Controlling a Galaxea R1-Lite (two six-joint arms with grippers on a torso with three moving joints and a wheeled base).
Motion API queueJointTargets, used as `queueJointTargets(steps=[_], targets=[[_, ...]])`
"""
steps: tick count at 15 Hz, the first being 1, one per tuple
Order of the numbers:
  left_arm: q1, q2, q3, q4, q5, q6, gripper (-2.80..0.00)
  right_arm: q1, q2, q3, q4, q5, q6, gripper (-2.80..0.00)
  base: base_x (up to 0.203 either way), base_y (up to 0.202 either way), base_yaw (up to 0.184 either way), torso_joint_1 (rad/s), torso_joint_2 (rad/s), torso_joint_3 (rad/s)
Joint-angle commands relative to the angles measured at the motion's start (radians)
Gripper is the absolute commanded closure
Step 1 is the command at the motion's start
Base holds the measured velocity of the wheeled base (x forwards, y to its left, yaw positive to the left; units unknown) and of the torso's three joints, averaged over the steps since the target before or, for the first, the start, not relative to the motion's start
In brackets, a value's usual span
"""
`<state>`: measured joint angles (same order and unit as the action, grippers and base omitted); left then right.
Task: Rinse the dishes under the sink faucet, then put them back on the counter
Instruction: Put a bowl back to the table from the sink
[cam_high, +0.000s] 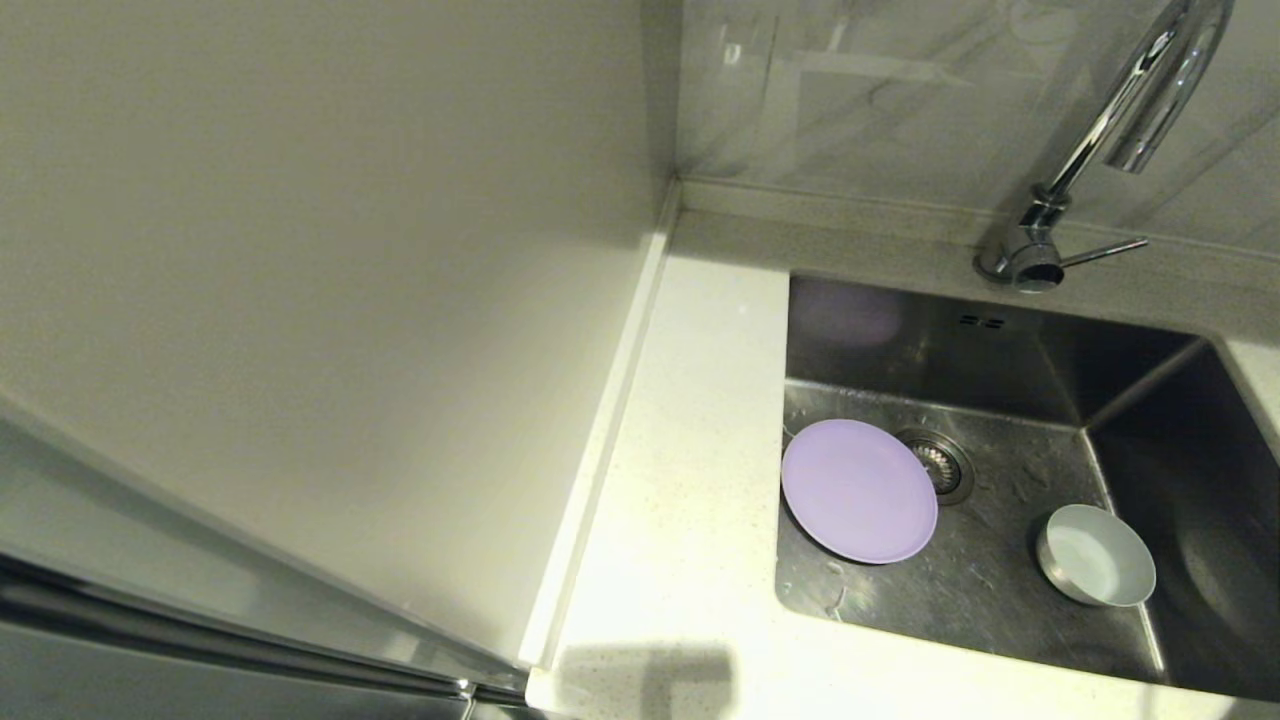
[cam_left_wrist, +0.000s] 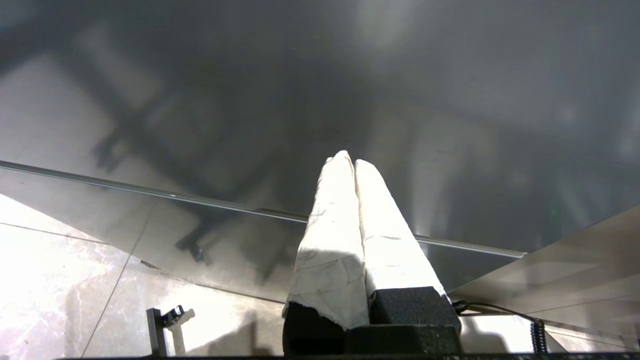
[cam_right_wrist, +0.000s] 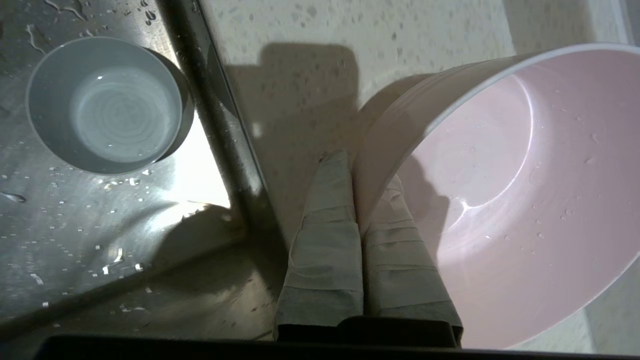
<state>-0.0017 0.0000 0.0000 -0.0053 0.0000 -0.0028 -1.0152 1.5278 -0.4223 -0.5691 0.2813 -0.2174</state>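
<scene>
My right gripper (cam_right_wrist: 360, 170) is shut on the wall of the pale pink bowl (cam_right_wrist: 525, 190), one finger inside and one outside. The bowl hangs tilted and wet over the speckled white counter (cam_right_wrist: 400, 30), just beside the sink's edge. The blue-grey bowl (cam_right_wrist: 107, 107) stands upright in the steel sink (cam_high: 1000, 340), at the front right (cam_high: 1097, 555). The lilac plate (cam_high: 858, 490) leans against the sink's left wall near the drain strainer (cam_high: 940, 462). The chrome faucet (cam_high: 1120, 120) curves over the back right. Neither arm shows in the head view. My left gripper (cam_left_wrist: 350, 160) is shut and empty, parked away from the sink.
A strip of white counter (cam_high: 690, 480) runs left of the sink, bounded by a beige wall panel (cam_high: 350, 250). A marbled backsplash (cam_high: 850, 90) rises behind. The left wrist faces a brushed steel panel (cam_left_wrist: 320, 75) above a tiled floor (cam_left_wrist: 60, 280).
</scene>
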Motion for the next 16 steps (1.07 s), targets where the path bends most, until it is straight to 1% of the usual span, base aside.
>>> queueJointTargets(steps=[1,4,13,15,16], targets=[[0.0,0.0,0.002,-0.001,0.0,0.0,0.0,0.019,0.047,-0.03,-0.004,0.003,-0.042,0.0,0.0,0.0,0.0,0.0,0.0,0.0],[0.0,0.0,0.003,-0.001,0.0,0.0,0.0,0.026,0.063,-0.044,-0.005,0.003,-0.071,0.0,0.0,0.0,0.0,0.0,0.0,0.0],[0.0,0.0,0.003,-0.001,0.0,0.0,0.0,0.026,0.045,-0.028,-0.005,-0.004,-0.075,0.0,0.0,0.0,0.0,0.0,0.0,0.0],[0.0,0.0,0.003,-0.001,0.0,0.0,0.0,0.027,0.045,-0.015,-0.005,-0.036,-0.099,0.0,0.0,0.0,0.0,0.0,0.0,0.0],[0.0,0.0,0.003,-0.001,0.0,0.0,0.0,0.027,0.043,-0.012,-0.005,-0.036,-0.101,0.0,0.0,0.0,0.0,0.0,0.0,0.0]])
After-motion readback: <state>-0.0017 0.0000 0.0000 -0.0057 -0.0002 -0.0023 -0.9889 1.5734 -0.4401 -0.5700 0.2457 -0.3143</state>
